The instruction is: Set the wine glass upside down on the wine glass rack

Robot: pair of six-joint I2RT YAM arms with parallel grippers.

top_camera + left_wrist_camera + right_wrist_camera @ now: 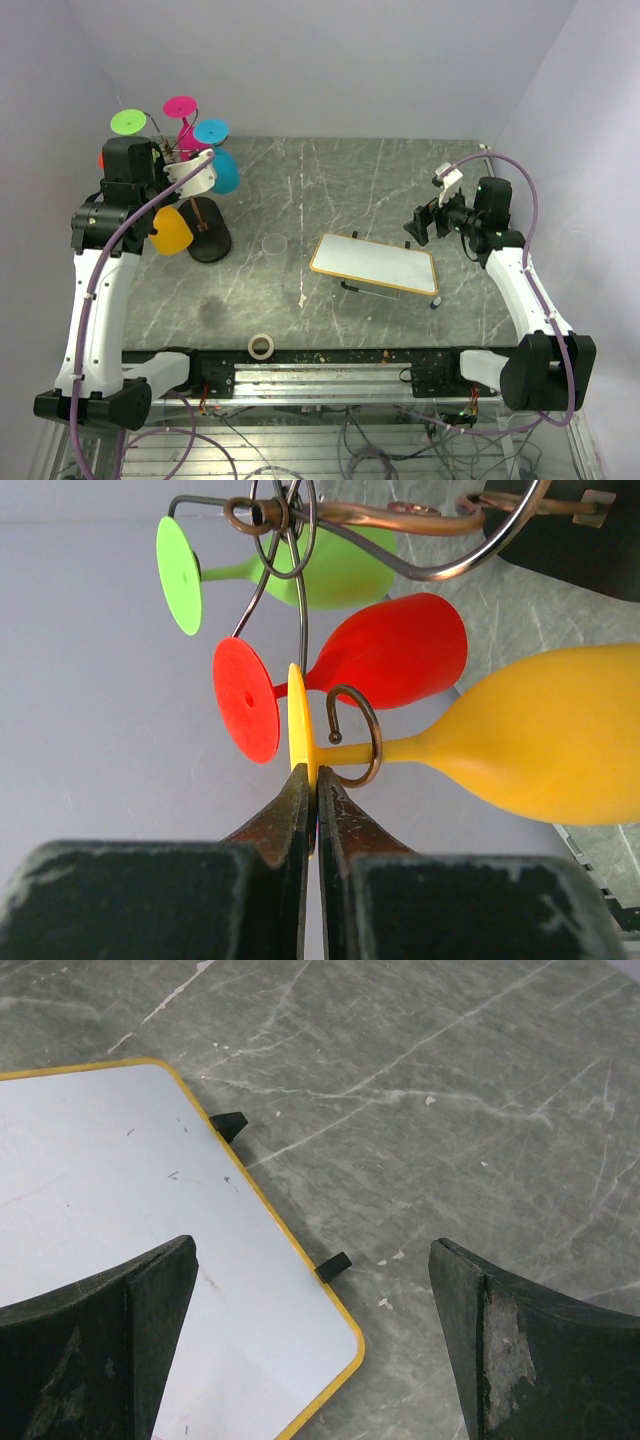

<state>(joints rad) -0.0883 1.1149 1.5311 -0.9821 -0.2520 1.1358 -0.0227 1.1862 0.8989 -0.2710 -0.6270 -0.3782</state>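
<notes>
The wine glass rack (430,565) is a dark wire stand with scroll arms; its black base (210,243) stands at the back left. Several coloured glasses hang on it, among them green (320,575) and red (400,655). The yellow wine glass (540,740) hangs bowl down (170,230), its stem lying inside a curled wire hook (355,735). My left gripper (312,780) is shut on the thin yellow foot disc (298,715); in the top view it (163,197) sits right at the rack. My right gripper (312,1248) is open and empty, far right (418,225).
A white board with a yellow rim (375,263) lies tilted mid-table; its corner (150,1260) is under my right gripper. A tape roll (261,346) sits at the near edge. A faint clear ring (274,243) lies right of the rack base.
</notes>
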